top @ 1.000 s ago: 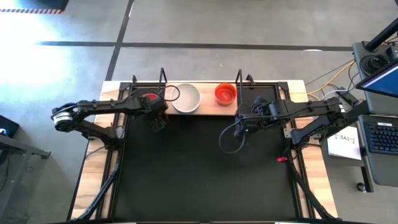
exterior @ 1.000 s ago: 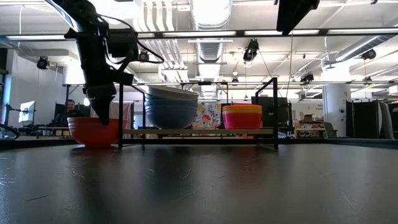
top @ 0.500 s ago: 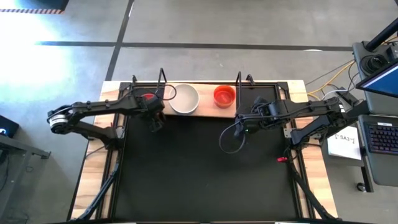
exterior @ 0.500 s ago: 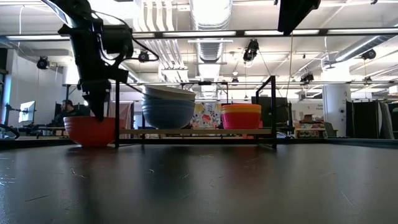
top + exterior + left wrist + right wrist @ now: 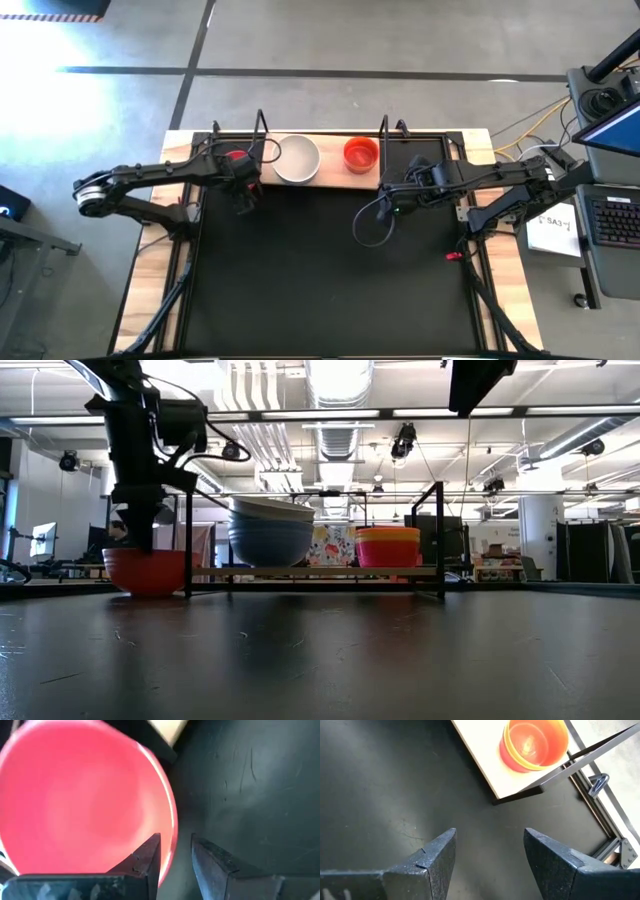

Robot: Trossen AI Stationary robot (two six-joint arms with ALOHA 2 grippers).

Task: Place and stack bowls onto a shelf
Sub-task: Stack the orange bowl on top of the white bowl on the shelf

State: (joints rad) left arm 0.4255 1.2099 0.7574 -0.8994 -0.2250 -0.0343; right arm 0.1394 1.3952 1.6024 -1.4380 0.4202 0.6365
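A red bowl (image 5: 236,158) sits with its base on the black mat, just left of the shelf's left upright (image 5: 188,540). My left gripper (image 5: 175,852) is at the bowl's near side, pointing down, open astride its rim. On the wooden shelf board (image 5: 330,172) stands a white bowl (image 5: 298,158) nested in a pale blue one (image 5: 272,542). Beside it is an orange, yellow and magenta stack (image 5: 390,547). My right gripper (image 5: 490,840) hangs open above the mat near the shelf's right end (image 5: 392,198), touching nothing. My left gripper is open around the red bowl's rim (image 5: 171,837) on the bowl's near side. One finger (image 5: 147,857) is inside the bowl and the other (image 5: 210,865) outside. The fingers come from above, pointing down. The bowl stays upright, its base on the mat (image 5: 145,588).
The black mat (image 5: 320,270) covers most of the table in front of the shelf. Black wire uprights (image 5: 384,125) rise at both ends of the board. A loose cable loop (image 5: 368,225) hangs under the right arm. A desk with a keyboard (image 5: 612,220) stands to the right.
My left gripper has moved toward the table's left edge, away from the shelf's left upright. The red bowl has slid along the mat with it, a short way to the left, staying upright.
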